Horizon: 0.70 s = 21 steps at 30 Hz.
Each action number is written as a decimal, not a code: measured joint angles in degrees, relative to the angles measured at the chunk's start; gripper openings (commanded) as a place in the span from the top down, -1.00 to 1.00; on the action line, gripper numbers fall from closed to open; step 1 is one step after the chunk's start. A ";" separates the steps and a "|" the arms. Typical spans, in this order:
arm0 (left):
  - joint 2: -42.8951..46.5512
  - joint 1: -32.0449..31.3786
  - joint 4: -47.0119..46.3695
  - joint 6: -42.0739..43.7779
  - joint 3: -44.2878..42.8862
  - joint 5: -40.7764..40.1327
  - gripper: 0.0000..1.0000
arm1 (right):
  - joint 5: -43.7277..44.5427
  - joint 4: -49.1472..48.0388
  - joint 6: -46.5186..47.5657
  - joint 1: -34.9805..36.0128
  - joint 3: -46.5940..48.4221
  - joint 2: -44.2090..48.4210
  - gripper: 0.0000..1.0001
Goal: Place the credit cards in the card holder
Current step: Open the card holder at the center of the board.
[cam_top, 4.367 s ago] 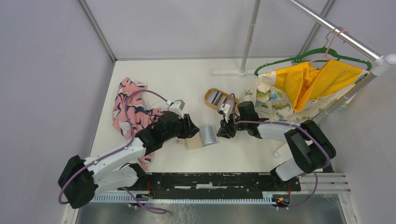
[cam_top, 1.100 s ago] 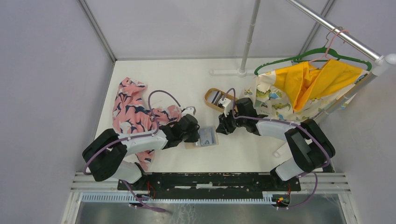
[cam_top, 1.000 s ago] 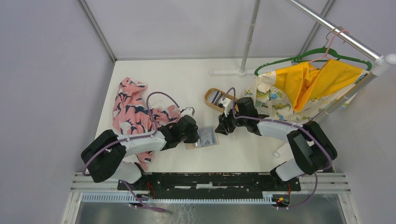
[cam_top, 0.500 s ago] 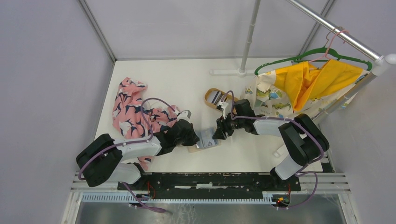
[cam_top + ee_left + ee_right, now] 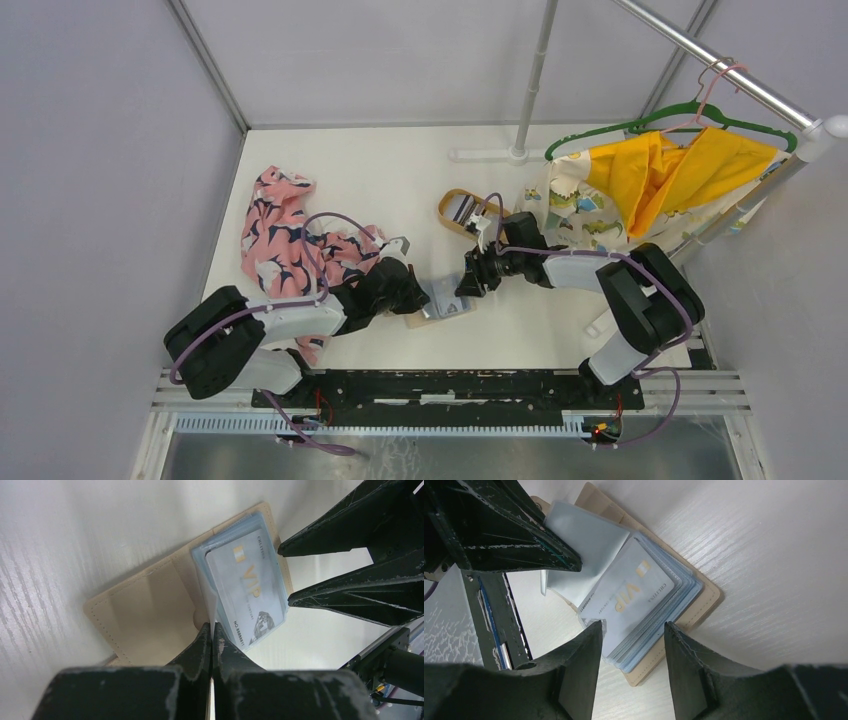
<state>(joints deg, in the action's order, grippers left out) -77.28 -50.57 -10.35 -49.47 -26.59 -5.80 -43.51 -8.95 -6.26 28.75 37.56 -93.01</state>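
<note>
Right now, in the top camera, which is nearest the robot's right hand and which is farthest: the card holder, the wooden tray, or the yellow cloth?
1. card holder, just beside the right hand, on its left.
2. wooden tray, farther back on the table.
3. yellow cloth, hanging far off at the back right.

Black-white arms (image 5: 290,318), purple cables (image 5: 335,214), scuffed jaws
</note>
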 measured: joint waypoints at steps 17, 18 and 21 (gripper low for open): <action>-0.11 0.00 -0.90 -0.02 0.33 0.15 0.96 | -1.53 -0.44 -1.68 -0.33 -0.31 0.28 0.07; -0.17 0.00 -0.96 -0.02 0.33 0.17 0.96 | -1.55 -0.44 -1.88 -0.33 -0.31 0.17 0.07; -0.39 0.00 -1.01 -0.04 0.33 0.17 0.96 | -1.55 -0.42 -2.34 -0.33 -0.31 -0.50 0.07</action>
<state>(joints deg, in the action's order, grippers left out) -77.67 -50.57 -11.35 -49.52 -26.26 -5.63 -45.06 -9.37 -8.60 28.42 37.26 -93.51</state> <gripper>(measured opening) 0.033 0.468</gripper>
